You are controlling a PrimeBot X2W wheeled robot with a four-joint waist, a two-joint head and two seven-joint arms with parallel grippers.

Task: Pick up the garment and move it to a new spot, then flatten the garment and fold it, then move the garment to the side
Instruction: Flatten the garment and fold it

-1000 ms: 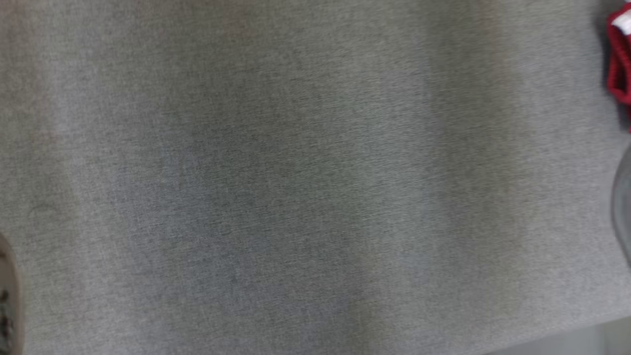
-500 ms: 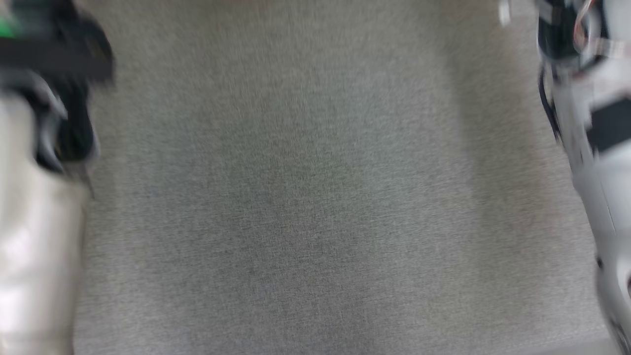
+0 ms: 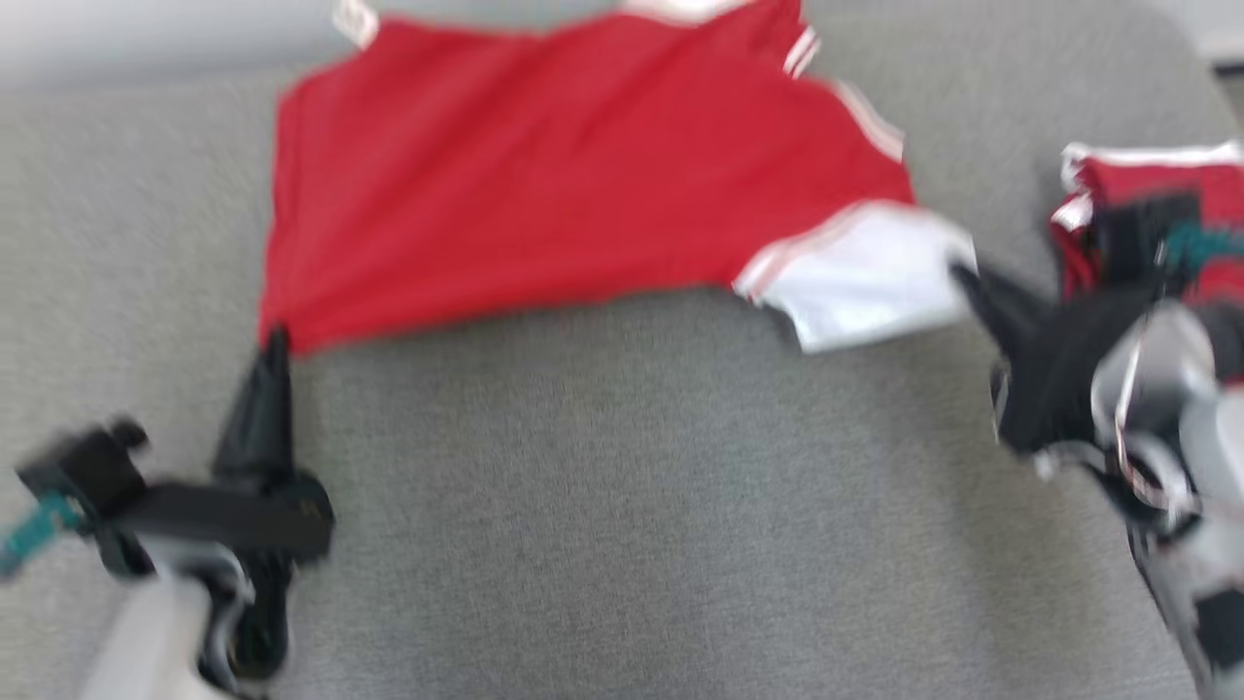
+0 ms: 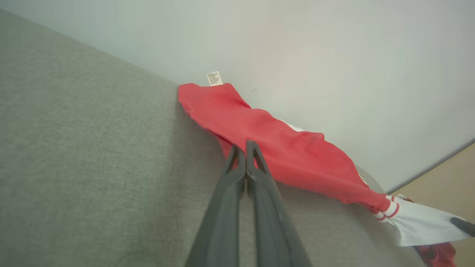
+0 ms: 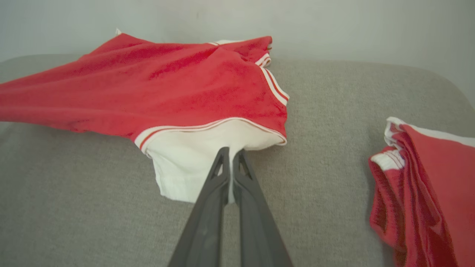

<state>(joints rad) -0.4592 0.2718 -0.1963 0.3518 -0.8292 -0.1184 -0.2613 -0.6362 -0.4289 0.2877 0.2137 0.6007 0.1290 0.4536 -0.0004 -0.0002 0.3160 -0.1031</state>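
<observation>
Nearest the robot lies a bare stretch of the grey cloth surface (image 3: 622, 525), with the two arms coming in from the lower corners of the blurred head view. The left gripper (image 3: 277, 340) has its dark fingers pressed together on the near left corner of the red garment (image 3: 583, 175) — in the left wrist view (image 4: 245, 144) the tips close on the red hem with no gap between them. The right gripper (image 3: 964, 277) is likewise clamped, its fingers pinching the edge of the white sleeve (image 3: 865, 277); the right wrist view (image 5: 231, 151) shows white cloth caught between the tips. Between the two grips the garment's near edge is drawn out sideways across the middle of the surface, a shadow under it, the red body fanning away toward the far edge with thin white stripes along the sleeve seam. Off to the right, apart from it, sits a second red-and-white garment (image 5: 426, 185), folded in a heap. At the far left corner of the spread garment a small white label (image 4: 214, 78) sticks up — beyond it stands a pale wall (image 5: 334, 22).
</observation>
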